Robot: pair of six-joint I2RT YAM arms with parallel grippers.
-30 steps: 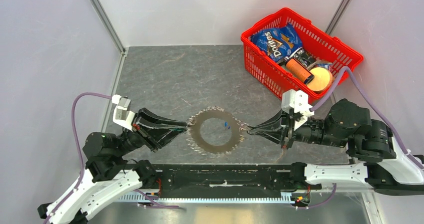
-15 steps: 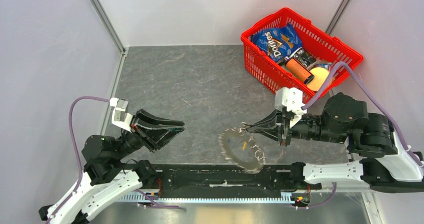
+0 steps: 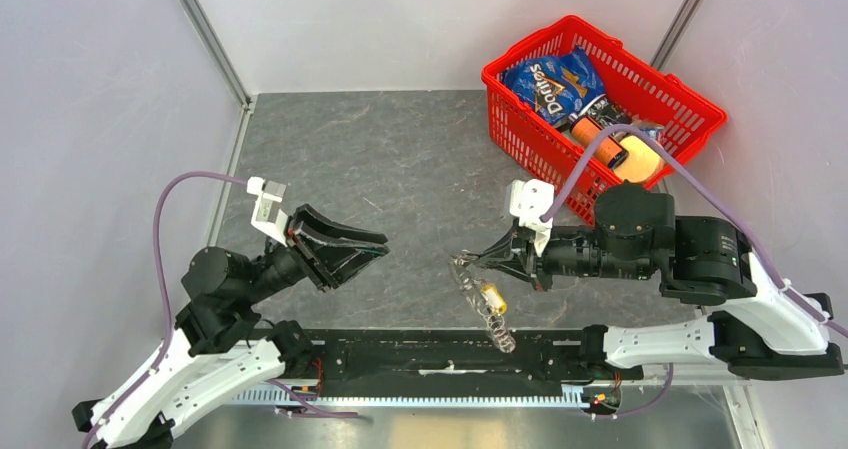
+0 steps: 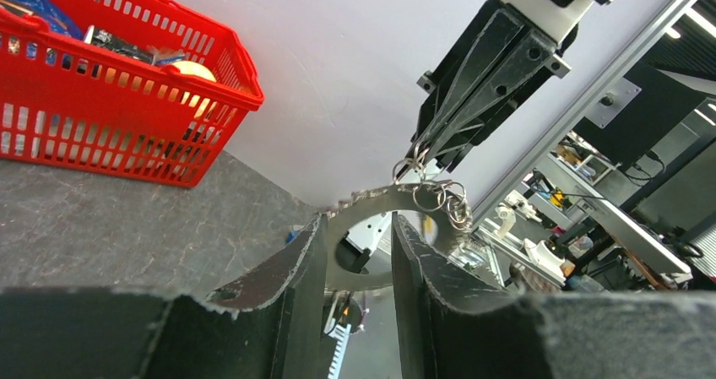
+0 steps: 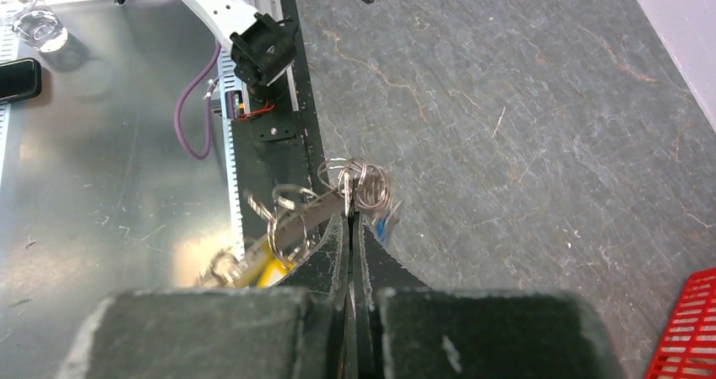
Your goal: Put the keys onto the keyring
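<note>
The keyring (image 3: 485,307) hangs edge-on above the near part of the table, a toothed grey metal wheel with small split rings (image 5: 355,179) at its top. My right gripper (image 3: 468,261) is shut on its upper rim. A yellow key (image 3: 490,292) and a blue key (image 5: 386,224) dangle from it; a black key is not visible. In the right wrist view the right gripper (image 5: 349,217) has its jaws pressed together on the metal. My left gripper (image 3: 380,244) stands open and empty, well left of the ring. Through the left gripper (image 4: 359,252) gap the keyring (image 4: 376,203) shows farther off.
A red basket (image 3: 540,139) with a chip bag, an orange can and other groceries stands at the back right. The black rail (image 3: 400,359) of the arm bases runs along the near edge, just below the hanging ring. Grey walls close in both sides.
The right gripper has carried the keyring slightly left; it now hangs edge-on. The left gripper has let go of the ring, moved slightly right and opened wider.
</note>
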